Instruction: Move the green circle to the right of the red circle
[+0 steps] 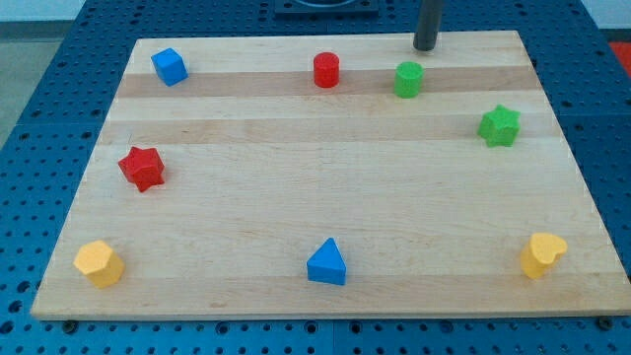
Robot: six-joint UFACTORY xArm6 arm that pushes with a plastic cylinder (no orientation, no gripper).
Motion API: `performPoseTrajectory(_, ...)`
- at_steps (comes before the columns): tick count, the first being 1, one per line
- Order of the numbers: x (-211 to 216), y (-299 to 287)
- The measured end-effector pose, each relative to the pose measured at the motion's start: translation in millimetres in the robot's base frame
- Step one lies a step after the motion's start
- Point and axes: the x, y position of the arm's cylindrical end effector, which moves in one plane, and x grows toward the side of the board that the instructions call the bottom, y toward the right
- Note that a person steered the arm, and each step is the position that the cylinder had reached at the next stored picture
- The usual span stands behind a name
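The green circle [408,79] stands near the view's top, right of centre. The red circle [326,70] stands to its left, with a gap of about two block widths between them. My tip [425,45] rests at the board's top edge, just above and slightly right of the green circle, not touching it.
A wooden board [315,197] lies on a blue perforated table. On it are a blue cube [170,66] at top left, a red star [142,168] at left, a green star [500,126] at right, a yellow hexagon [99,263] at bottom left, a blue triangle [326,263] at bottom centre and a yellow heart [542,255] at bottom right.
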Motion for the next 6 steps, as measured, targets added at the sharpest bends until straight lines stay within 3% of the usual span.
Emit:
performPoseTrajectory(2,52.3,-60.9)
performPoseTrajectory(6,85.7,-64.5)
